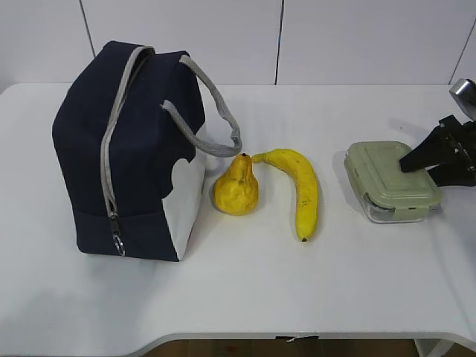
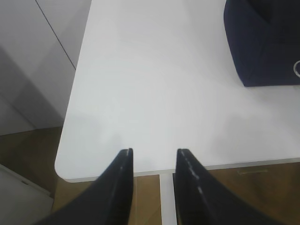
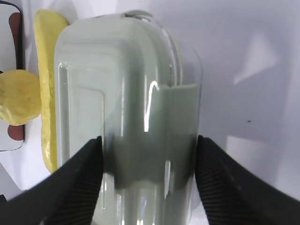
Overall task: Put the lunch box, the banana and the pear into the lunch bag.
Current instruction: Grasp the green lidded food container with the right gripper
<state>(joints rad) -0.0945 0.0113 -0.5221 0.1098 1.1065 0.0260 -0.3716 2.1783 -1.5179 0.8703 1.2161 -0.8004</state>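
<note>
Right gripper (image 3: 149,154) closing on lunch box (image 1: 390,179), at three o'clock from banana (image 1: 303,190). Lift level, clear fruit, toward zipped lunch bag (image 1: 130,149) at nine o'clock. Left gripper (image 2: 153,161) narrow, empty.

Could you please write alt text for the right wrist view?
The right gripper straddles the green-lidded lunch box, one finger over the lid, the other at its side. Left of it lie the banana and pear on the white table.

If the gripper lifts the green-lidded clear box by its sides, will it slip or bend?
The clear rectangular lunch box with pale green lid looks rigid, so probably no bending. Its glossy walls could slip between the right gripper pads.
</note>
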